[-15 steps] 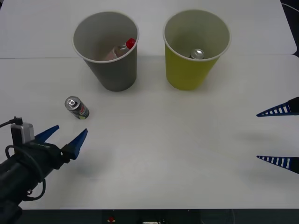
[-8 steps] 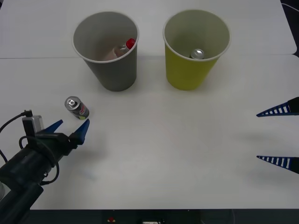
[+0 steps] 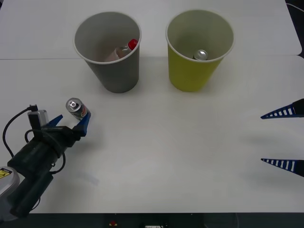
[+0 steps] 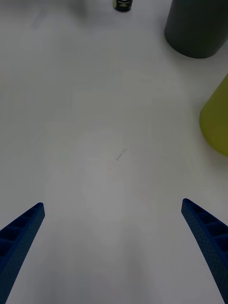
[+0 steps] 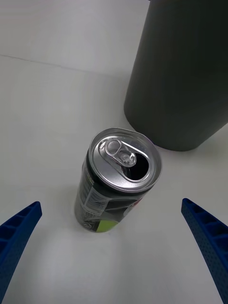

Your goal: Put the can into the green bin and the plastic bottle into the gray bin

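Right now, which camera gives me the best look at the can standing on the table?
The left wrist view: the can stands upright between the open left hand fingers, pull-tab visible. The front view shows it small, and the right wrist view only catches its base.

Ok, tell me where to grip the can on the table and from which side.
Grip the can around the middle of its round side wall, below the silver top. It stands upright, apart from the gray bin. Come in level from the robot's side, where the open left gripper already lines up; its fingers would likely close on opposite sides.
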